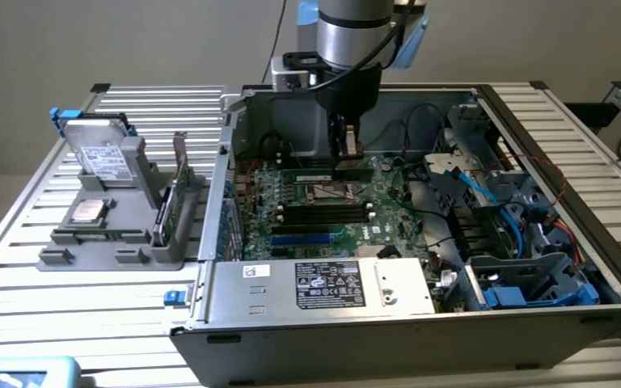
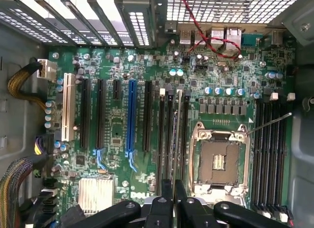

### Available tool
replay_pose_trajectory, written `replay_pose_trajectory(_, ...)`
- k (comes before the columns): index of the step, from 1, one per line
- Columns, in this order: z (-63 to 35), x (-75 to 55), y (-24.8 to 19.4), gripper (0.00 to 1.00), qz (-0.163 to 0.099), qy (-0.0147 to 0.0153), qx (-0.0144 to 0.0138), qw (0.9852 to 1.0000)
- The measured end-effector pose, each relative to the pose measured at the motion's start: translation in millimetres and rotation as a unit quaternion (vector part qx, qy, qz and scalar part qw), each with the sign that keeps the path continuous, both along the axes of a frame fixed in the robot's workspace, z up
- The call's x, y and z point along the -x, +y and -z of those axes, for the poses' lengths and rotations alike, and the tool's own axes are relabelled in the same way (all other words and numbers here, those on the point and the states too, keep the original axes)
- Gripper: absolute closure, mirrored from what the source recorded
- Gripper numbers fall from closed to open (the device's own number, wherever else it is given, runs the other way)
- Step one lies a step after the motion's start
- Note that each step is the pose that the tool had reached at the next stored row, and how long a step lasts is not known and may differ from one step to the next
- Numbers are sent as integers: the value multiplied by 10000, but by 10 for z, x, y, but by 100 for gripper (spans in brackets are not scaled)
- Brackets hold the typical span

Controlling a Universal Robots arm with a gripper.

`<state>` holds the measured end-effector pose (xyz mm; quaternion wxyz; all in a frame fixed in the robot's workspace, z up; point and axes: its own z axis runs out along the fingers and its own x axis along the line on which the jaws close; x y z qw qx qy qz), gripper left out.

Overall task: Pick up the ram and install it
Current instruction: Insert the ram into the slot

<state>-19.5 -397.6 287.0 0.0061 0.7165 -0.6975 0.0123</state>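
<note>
The arm reaches straight down into the open computer case (image 1: pixel 397 343), which lies on its side on the slatted tabletop (image 1: pixel 30 291). Its hand (image 1: pixel 345 162) hangs over the green motherboard (image 1: pixel 289 206), toward the far side of the case in the exterior view.

In the wrist view the hand (image 2: pixel 173 188) is clenched on the ram (image 2: pixel 177 134). The two black fingers (image 2: pixel 166 203) stand almost together, with the thin stick pinched between them. The ram is seen edge-on, running lengthwise along the group of long black memory slots (image 2: pixel 162 139) just beside the empty processor socket (image 2: pixel 218 161). Whether it is already seated in a slot or hangs just over one, the pictures do not settle. In the exterior view the ram (image 1: pixel 327 175) shows as a narrow green strip directly under the hand.

Farther from the socket, the board carries a blue expansion slot (image 2: pixel 130 115) and a finned silver heatsink (image 2: pixel 95 193).

At the exterior view's left, well apart from the case, a gray holder (image 1: pixel 84 250) stands on the tabletop. It carries a hard drive (image 1: pixel 100 153), a square silvery processor chip (image 1: pixel 86 212) and an upright expansion card (image 1: pixel 181 190). The labelled power supply (image 1: pixel 327 283) sits along the near side of the case.
</note>
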Motion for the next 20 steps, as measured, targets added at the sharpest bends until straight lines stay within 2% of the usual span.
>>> replay_pose_trajectory(11,84,-8,-23,86,0,0,63,10000)
replay_pose_trajectory(16,108,-12,-34,86,-1,0,137,9999)
replay_pose_trajectory(20,138,-13,-34,86,-4,-1,136,9999)
